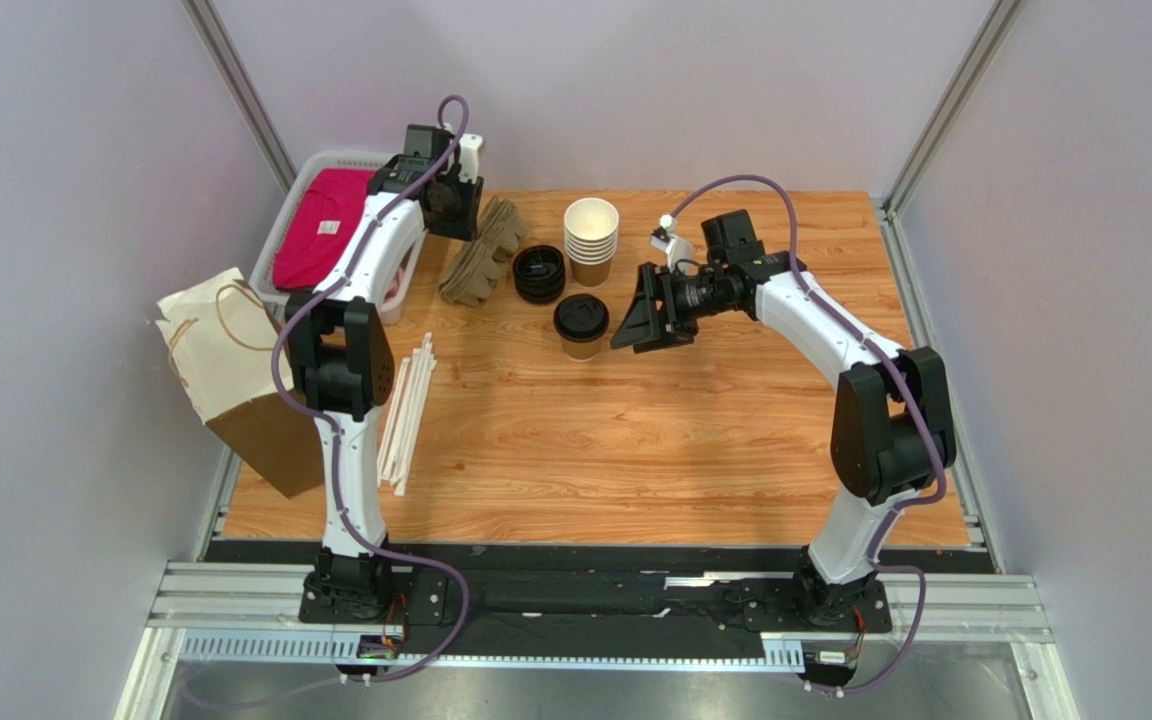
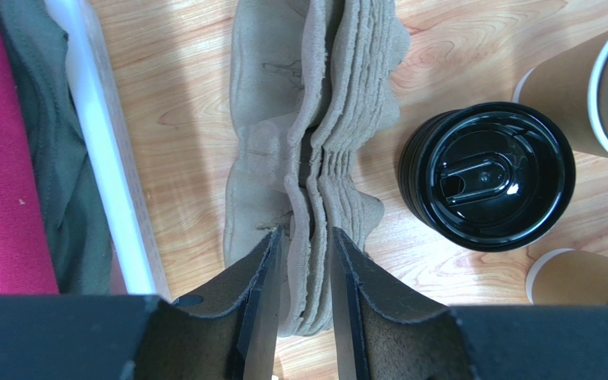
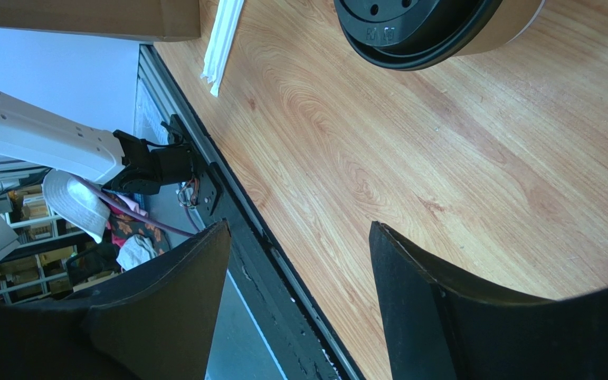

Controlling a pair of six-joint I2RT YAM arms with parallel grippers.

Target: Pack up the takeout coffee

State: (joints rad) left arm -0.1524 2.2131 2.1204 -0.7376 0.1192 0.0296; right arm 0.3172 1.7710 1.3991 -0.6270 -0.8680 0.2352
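From above, we see the takeout coffee standing upright on the wooden table, just ahead of the fingertips of the right gripper. Its long axis is vertical, and these fingers lie nearly level and point at its side, so we judge they would meet the wall of the cup from the side. The right arm is clearly the nearer one. The left gripper hangs well apart from the cup, over the stack of pulp cup carriers, and the pile of black lids lies between. The coffee is a small brown paper cup with a round black lid.

At the left wrist, the two fingers stand close together, with some layers of the stack of pulp cup carriers between them. Whether they press these layers or only bracket them, we cannot tell. The takeout coffee shows only as a brown edge low on the right of the fingers, near the pile of black lids.

At the right wrist, the fingers are spread wide and nothing is between them. The takeout coffee is ahead of them, a little towards the right finger and not yet between the pads. Only its black lid and a strip of brown wall are visible.
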